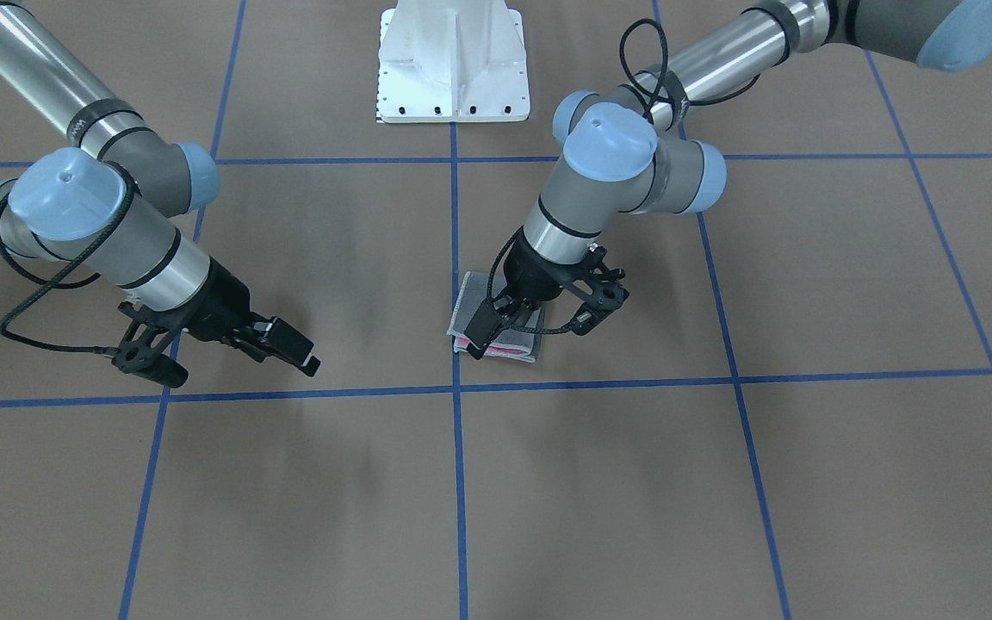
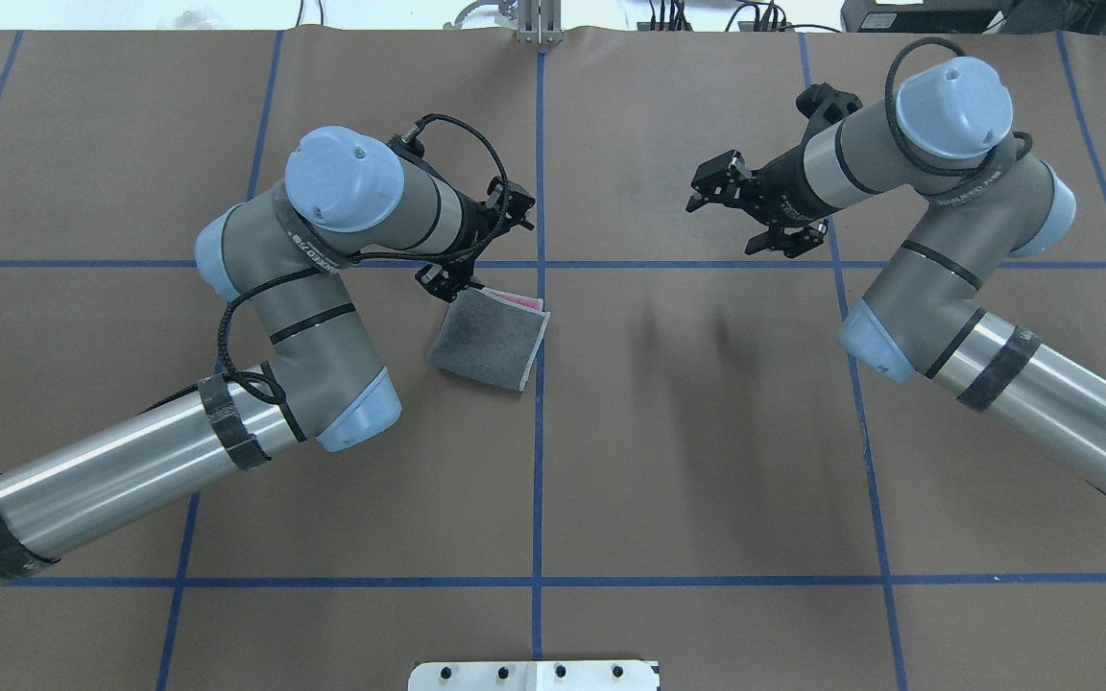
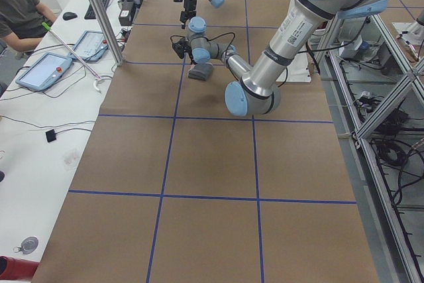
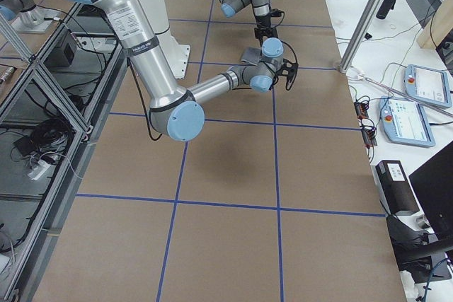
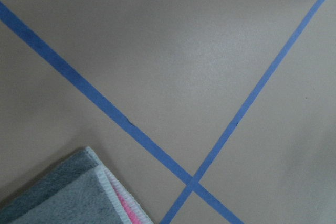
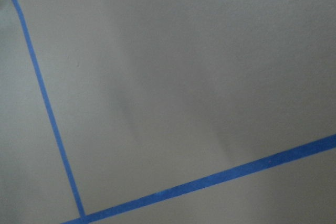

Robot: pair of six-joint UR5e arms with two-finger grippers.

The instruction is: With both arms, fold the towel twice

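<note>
The towel (image 2: 488, 338) lies folded into a small, slightly skewed rectangle near the middle of the tabletop (image 2: 707, 461), dark grey face up. Pink layers and pale stitched edging peek out along the side turned toward the far edge. Its right-hand corner touches the blue tape line (image 2: 539, 461) that runs down the tabletop's centre, and it sits just on the robot's side of the crossing tape line. The left wrist view shows only one corner of it, grey over pink, beside that tape crossing.

The left pincer (image 2: 454, 281) is at the towel's far left corner, pointing down. From the front its black fingers (image 1: 481, 327) sit over the cloth and hide much of it. It is wide open, not pinching the fabric, nor does it touch the cloth. The left arm (image 2: 323, 317) bends in from the tabletop's near left corner.

The right pincer (image 2: 699, 197) hangs above bare brown paper, well apart from the towel and on the other side of the centre line. It points toward that line and nothing is between its fingers. It stands wide open. Its wrist view shows only paper and two tape lines meeting. The right arm (image 2: 947, 250) reaches in from the right edge.

The white base (image 1: 453, 86) stands at the near edge, on the centre line. Beyond the far edge a person (image 3: 20, 4) sits at a white side bench with tablets on it
</note>
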